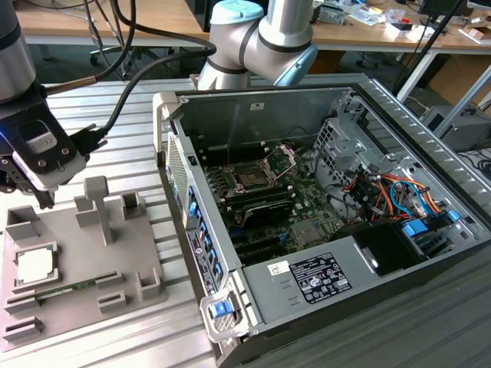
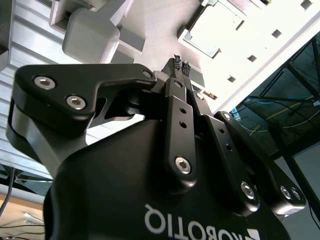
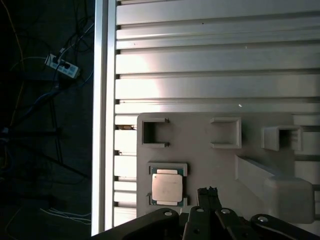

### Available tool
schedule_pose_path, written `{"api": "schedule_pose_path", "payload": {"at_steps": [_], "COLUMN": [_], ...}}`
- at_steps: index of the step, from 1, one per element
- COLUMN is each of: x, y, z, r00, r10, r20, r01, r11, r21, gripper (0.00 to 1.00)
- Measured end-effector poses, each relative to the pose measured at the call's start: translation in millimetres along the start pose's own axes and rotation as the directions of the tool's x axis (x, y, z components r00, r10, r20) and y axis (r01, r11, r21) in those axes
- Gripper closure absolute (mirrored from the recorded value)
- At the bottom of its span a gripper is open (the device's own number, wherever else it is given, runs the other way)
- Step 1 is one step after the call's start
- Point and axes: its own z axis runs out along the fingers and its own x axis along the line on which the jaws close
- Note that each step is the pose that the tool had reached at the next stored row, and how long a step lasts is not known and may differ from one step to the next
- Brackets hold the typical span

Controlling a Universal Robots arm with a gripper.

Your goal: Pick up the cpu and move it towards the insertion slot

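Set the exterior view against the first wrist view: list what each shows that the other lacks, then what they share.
The exterior view adds the open computer case, the insertion slot on its board, and the arm's grey joints. The first wrist view adds a power strip and cables on the dark floor beside the table. Both show the cpu lying in its recess on the grey holder, the ribbed metal table, and the end effector, shut and empty, apart from the cpu.

I see the cpu (image 1: 34, 266) lying on the fixture plate (image 1: 77, 257) at the exterior view's left; the insertion slot (image 1: 251, 178) sits inside the computer case (image 1: 230, 115) at its right.
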Motion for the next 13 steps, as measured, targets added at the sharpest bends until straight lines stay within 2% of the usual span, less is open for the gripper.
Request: {"api": "schedule_pose_path", "payload": {"at_steps": [13], "x": [1.5], "y": [-0.1], "z": [3.5], "r00": [1.0000], "r10": [0.000], "r20": [0.0000], "r01": [0.000], "r11": [1.0000], "r21": [0.0000], "gripper": [0.89]}}
